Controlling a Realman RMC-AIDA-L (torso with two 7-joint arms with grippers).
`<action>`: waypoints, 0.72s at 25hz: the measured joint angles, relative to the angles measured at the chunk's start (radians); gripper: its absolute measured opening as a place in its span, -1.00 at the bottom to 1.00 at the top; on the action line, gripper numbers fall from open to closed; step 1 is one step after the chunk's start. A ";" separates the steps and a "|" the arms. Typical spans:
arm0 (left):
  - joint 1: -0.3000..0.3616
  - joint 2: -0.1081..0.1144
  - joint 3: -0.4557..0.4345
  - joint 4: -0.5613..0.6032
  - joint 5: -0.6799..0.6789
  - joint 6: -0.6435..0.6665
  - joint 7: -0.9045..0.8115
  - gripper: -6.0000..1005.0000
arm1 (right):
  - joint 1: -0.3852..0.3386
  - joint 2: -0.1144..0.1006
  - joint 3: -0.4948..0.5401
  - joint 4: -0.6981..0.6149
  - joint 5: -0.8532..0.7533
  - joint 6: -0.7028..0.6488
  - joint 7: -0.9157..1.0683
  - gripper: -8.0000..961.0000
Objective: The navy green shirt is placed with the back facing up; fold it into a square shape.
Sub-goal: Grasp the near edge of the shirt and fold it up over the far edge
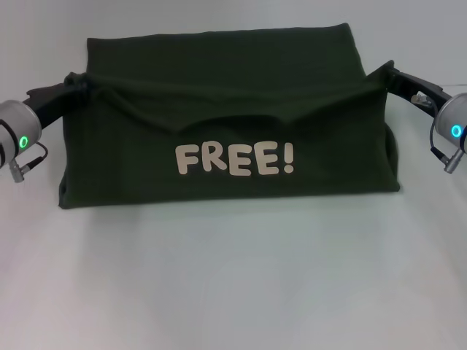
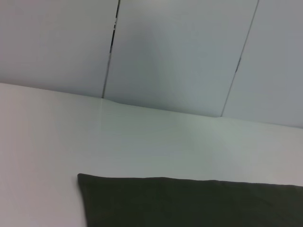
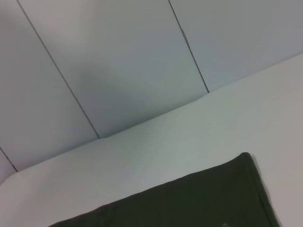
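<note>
Navy green shirt (image 1: 233, 109) hangs grasped between left end effector (image 1: 79, 86) and right end effector (image 1: 379, 75).

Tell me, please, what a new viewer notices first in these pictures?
The cream "FREE!" lettering on the shirt, mid-table in the head view. Next, the left gripper and right gripper pinching the shirt's two side edges, holding a folded layer up.

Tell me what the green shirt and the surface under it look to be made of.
The navy green shirt: soft matte knit fabric, probably cotton; it sags and creases between the left gripper and right gripper. The table: smooth pale surface, perhaps laminate; faintly glossy, seamless.
</note>
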 joint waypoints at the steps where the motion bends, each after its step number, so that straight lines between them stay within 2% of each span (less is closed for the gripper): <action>1: 0.000 0.000 -0.001 -0.004 -0.003 -0.004 0.007 -0.91 | 0.000 0.000 0.000 0.001 0.000 0.001 -0.007 -0.79; 10: -0.005 -0.010 -0.002 -0.032 -0.056 -0.045 0.109 -0.91 | 0.021 0.001 -0.001 0.021 0.001 0.045 -0.072 -0.79; 18: -0.004 -0.011 0.000 -0.038 -0.059 -0.046 0.113 -0.91 | 0.022 0.000 0.007 0.024 0.001 0.047 -0.075 -0.78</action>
